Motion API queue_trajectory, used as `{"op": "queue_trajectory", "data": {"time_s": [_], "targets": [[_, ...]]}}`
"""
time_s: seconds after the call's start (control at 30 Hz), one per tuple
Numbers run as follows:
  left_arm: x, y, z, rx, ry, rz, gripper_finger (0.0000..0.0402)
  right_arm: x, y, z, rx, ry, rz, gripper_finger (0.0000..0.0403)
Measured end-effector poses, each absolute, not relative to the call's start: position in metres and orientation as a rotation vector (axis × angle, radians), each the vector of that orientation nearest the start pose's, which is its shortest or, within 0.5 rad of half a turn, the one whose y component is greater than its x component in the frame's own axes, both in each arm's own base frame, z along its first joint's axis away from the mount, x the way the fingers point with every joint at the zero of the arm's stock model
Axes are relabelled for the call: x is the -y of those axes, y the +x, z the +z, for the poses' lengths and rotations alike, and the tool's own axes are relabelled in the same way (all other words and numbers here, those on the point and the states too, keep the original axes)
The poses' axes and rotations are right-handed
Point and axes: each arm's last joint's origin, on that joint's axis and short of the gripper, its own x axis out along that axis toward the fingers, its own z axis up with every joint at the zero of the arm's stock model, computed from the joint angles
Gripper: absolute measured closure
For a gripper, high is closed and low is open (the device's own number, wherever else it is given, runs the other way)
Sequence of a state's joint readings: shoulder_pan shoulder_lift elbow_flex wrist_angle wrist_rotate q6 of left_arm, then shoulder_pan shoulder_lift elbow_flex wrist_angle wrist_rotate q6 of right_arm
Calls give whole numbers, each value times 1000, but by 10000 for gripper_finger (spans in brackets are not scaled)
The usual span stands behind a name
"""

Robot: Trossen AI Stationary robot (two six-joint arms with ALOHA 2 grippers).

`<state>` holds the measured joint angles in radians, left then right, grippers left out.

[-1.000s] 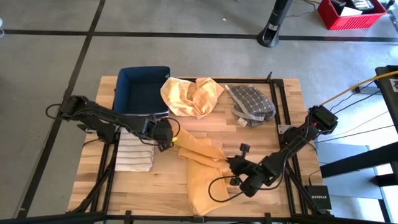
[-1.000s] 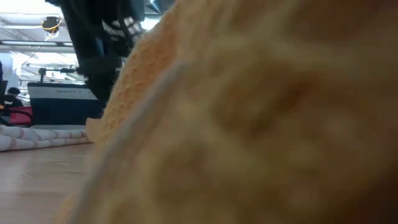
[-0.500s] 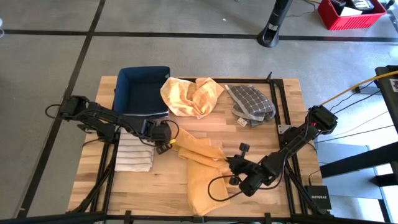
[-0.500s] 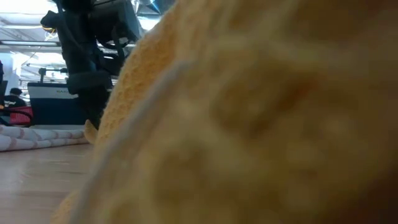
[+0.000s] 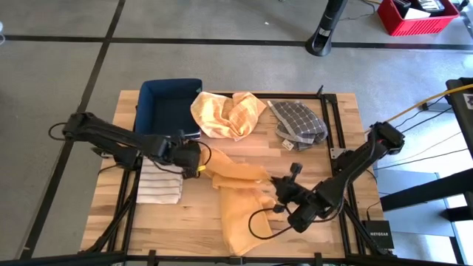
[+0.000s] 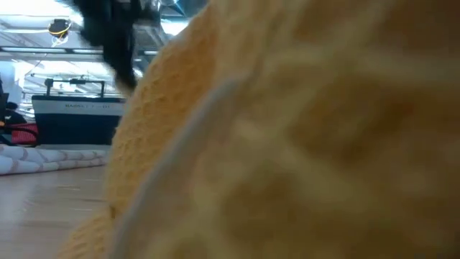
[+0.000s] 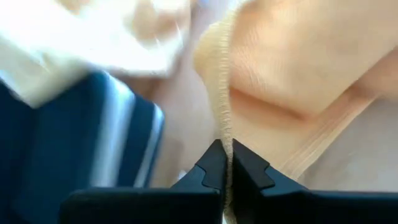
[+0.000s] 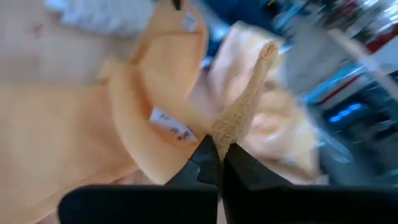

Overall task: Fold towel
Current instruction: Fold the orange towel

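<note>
Barely started here: rumpled orange cotton towel sprawled centre-bottom of the wooden counter, no fold yet. Left end effector clamped on one edge, right end effector pinching another. Whole fold left, probably.

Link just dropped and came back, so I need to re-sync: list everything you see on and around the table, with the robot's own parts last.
Orange towel: one, spread at the table's front centre, pinched at two edges.
Crumpled orange towel: one, back centre, beside the bin.
Grey checked towel: one, bunched, back right.
White striped towel: one, folded, front left.
Bin: one, dark blue, back left.
Table: one, light wood.
Red crate: one, on the floor far back right.
Left hand: one, dark, shut on the orange towel's left edge.
Right hand: one, dark, shut on the orange towel's right edge.
</note>
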<state>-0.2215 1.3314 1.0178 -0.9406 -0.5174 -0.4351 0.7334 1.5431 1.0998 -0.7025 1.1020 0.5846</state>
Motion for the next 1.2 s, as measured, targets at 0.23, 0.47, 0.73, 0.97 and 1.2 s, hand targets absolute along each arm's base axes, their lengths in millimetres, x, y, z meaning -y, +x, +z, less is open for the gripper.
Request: {"op": "queue_trajectory", "data": {"time_s": [0.23,0.47,0.73,0.97,1.2], "targets": [[53,225,367,-747,147,410,399,-156,215,352,-422,-449,-592,402],[45,203,454,-500,237,436,400,-122,189,451,-309,-396,-615,402],[31,181,526,-212,306,558,400,-76,161,529,-239,-388,-728,402],[17,177,553,-99,406,657,400,-48,149,558,-216,-365,-826,401],[7,176,553,-146,458,715,400,-37,148,560,-230,-370,-805,400]]}}
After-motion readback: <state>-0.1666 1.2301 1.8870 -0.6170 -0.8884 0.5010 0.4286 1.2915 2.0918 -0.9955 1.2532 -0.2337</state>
